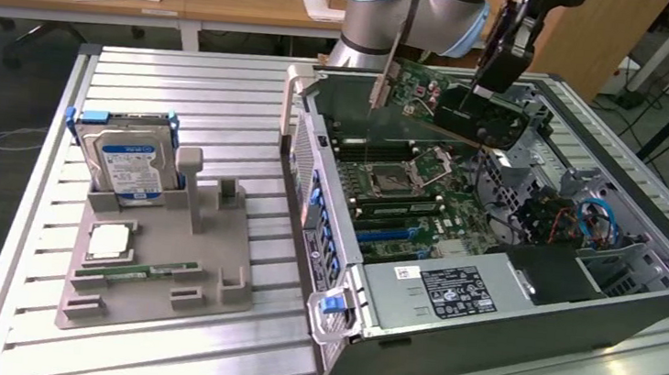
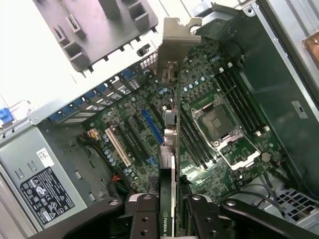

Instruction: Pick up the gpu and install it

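Closest in the wrist view are my pincer's (image 2: 172, 211) black, bolted metal fingers (image 2: 144, 216), drawn in narrow and clamped on both flat faces of the gpu (image 2: 169, 159). I see the card edge-on as a thin strip, with a green tag between the fingers that looks like NVIDIA and a bent silver bracket at its far end. In the exterior view the pincer (image 1: 482, 89) holds the gpu (image 1: 470, 113) tilted in the air above the far part of the open computer case (image 1: 618, 307), green board and black cooler face showing, clear of the slots below. Under it lies the green motherboard (image 1: 412, 209) with its square metal processor socket (image 2: 217, 122), long black and blue slots, and a grey power supply (image 1: 423, 293) bearing a black label whose print I can't read. On the ribbed aluminium counter (image 1: 196, 91), at the exterior view's left, a grey moulded holder (image 1: 161, 272) props a silver hard drive (image 1: 128, 163) with a blue-and-white label and cradles a narrow green memory stick (image 1: 136, 272).
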Tool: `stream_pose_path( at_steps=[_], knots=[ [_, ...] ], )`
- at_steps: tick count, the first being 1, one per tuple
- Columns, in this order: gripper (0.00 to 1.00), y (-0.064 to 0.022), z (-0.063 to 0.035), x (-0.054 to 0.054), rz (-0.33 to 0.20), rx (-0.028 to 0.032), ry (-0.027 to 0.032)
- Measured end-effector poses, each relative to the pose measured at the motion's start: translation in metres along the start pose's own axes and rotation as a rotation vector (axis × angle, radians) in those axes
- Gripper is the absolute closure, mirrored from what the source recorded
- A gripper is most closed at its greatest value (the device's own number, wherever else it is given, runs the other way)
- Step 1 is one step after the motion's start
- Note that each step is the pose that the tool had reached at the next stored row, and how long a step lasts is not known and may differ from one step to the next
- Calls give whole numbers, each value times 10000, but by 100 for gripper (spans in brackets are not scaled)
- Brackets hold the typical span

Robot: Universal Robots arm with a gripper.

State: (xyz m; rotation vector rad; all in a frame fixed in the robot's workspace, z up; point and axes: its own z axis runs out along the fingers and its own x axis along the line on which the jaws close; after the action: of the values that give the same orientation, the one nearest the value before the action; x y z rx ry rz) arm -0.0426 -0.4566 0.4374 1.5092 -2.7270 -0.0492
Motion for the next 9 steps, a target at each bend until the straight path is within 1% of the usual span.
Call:
stream_pose_path(
  at_steps=[3, 8, 9],
  knots=[
    [74, -1, 0, -1, -294, 2, 11],
    [74, -1, 4, -1, -314, 2, 10],
    [74, -2, 10, -2, -391, 3, 13]
  ],
)
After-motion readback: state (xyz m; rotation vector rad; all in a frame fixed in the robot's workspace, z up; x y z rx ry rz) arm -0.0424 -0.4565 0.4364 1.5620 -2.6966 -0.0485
